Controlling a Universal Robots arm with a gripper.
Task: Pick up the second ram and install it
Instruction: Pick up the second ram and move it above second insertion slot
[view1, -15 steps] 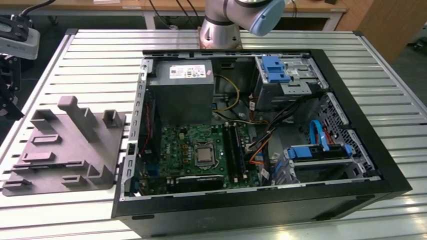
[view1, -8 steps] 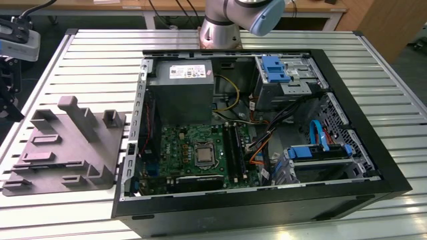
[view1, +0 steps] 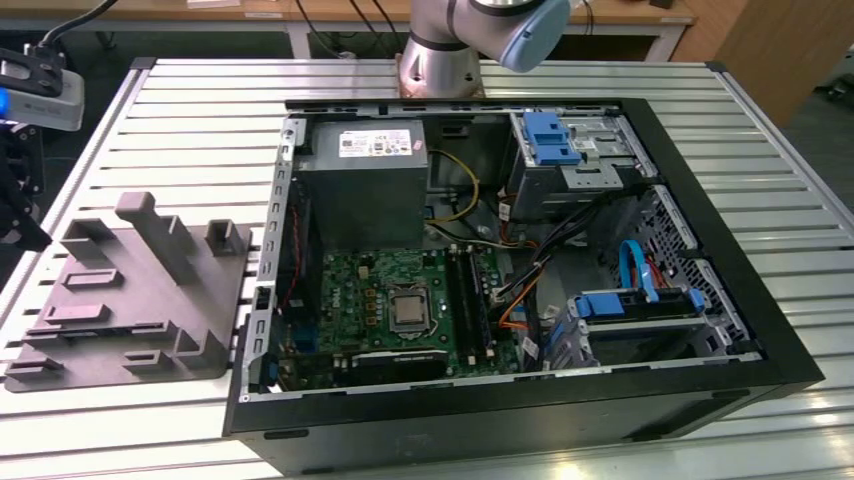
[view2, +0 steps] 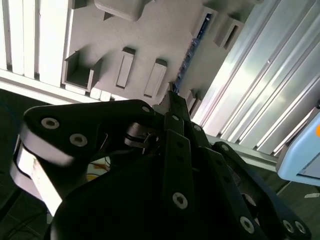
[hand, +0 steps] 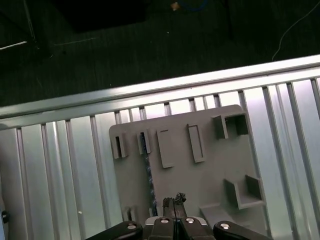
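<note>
The second ram (hand: 148, 175) is a thin dark blue stick standing on edge in a slot of the grey fixture (hand: 215, 165). It also appears as a narrow blue strip, the ram (view2: 192, 50), on the fixture (view2: 165, 30) in the second wrist view. My gripper (hand: 175, 199) hovers above the fixture, its black fingertips pressed together with nothing between them, just beside one end of the stick. The gripper (view2: 172, 94) points down at the fixture near that same end. In the exterior view the fixture (view1: 134, 300) lies on the table at the view's left.
The open computer case (view1: 694, 390) lies at the middle of the slatted table (view1: 187, 130), with the green motherboard (view1: 387, 270), black memory slots (view1: 462, 290) and grey power supply (view1: 360, 150) inside. A light-coloured device (view1: 34, 85) stands at the exterior view's left. Dark floor (hand: 150, 50) lies past the table edge.
</note>
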